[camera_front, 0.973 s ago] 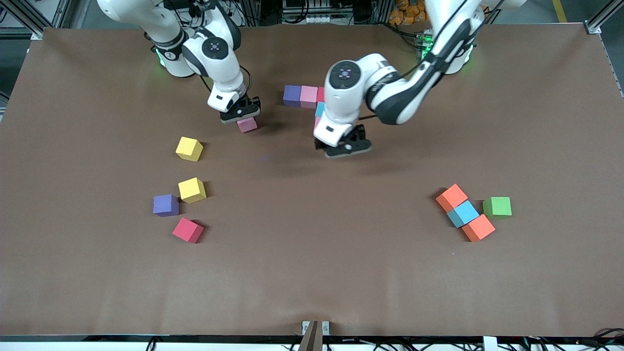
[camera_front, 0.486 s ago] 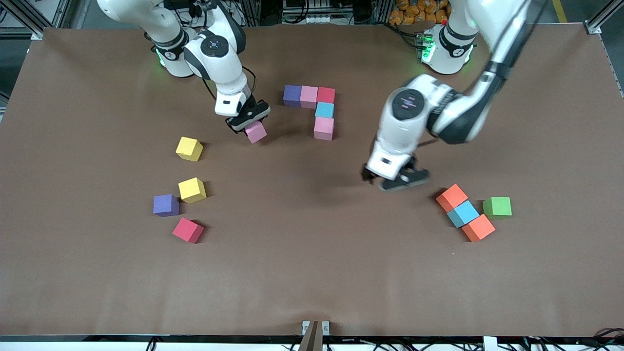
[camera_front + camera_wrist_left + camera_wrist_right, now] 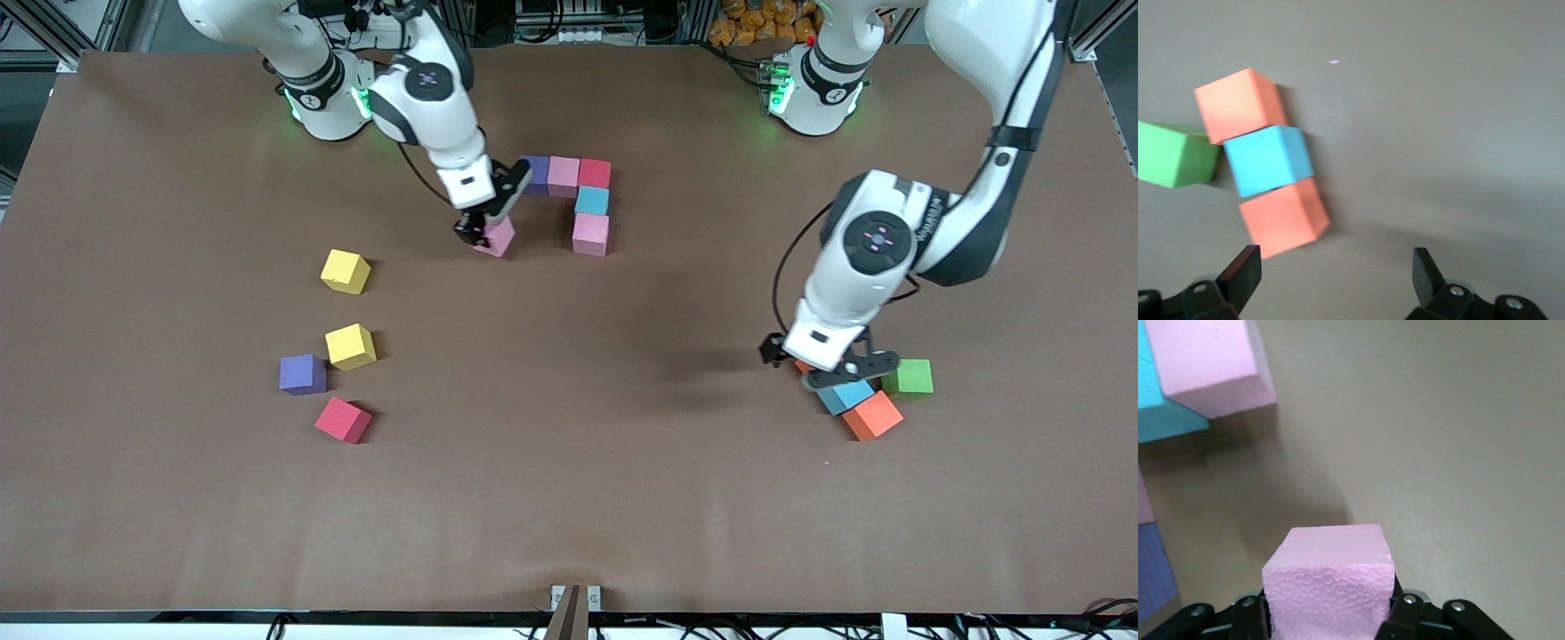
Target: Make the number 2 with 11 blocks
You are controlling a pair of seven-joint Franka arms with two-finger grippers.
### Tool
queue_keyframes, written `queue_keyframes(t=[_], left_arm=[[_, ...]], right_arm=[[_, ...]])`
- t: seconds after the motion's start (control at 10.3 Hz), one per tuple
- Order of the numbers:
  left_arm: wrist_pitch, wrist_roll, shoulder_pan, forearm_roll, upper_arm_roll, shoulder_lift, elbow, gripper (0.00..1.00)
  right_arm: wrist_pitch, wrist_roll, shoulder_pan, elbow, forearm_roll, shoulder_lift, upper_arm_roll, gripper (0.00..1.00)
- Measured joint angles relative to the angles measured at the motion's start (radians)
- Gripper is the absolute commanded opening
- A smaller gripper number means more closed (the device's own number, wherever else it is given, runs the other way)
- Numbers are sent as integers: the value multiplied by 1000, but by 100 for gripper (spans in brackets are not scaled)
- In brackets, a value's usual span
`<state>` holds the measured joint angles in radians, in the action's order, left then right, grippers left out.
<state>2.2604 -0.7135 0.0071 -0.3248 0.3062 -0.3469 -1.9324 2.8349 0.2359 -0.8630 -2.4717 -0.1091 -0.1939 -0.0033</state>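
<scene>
Toward the left of the front view, loose blocks are seen on the table (image 3: 569, 498): a yellow block (image 3: 345, 271), a second yellow block (image 3: 350, 347), a purple block (image 3: 302, 374) and a red block (image 3: 342, 420), all well apart from the build. At upper centre, a pink block (image 3: 498, 238) is held clamped in the right gripper (image 3: 477, 228), low over the table beside the unfinished number 2 (image 3: 578, 200): a top row of purple, pink and red, with a blue and a pink block below the red end. A gap is left between the held block and the figure's lower pink block (image 3: 590, 234); if it is released there, or set down askew, the middle row would likely not close up, and a push sideways could shove the placed blocks out of line. At the right, the left gripper (image 3: 827, 366), jaws wide apart, hangs over an orange block (image 3: 1283, 217) touching a blue one (image 3: 845, 394), with another orange block (image 3: 872, 415) next to it. A descent there could nudge the touching neighbours or the green block (image 3: 908, 377) just beside them.
</scene>
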Motion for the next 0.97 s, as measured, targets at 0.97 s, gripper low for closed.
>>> queue_keyframes(t=[0.97], left_arm=[[87, 0, 74, 21, -43, -28, -113, 100]], right_arm=[[-63, 92, -110, 224, 1, -198, 4, 0]])
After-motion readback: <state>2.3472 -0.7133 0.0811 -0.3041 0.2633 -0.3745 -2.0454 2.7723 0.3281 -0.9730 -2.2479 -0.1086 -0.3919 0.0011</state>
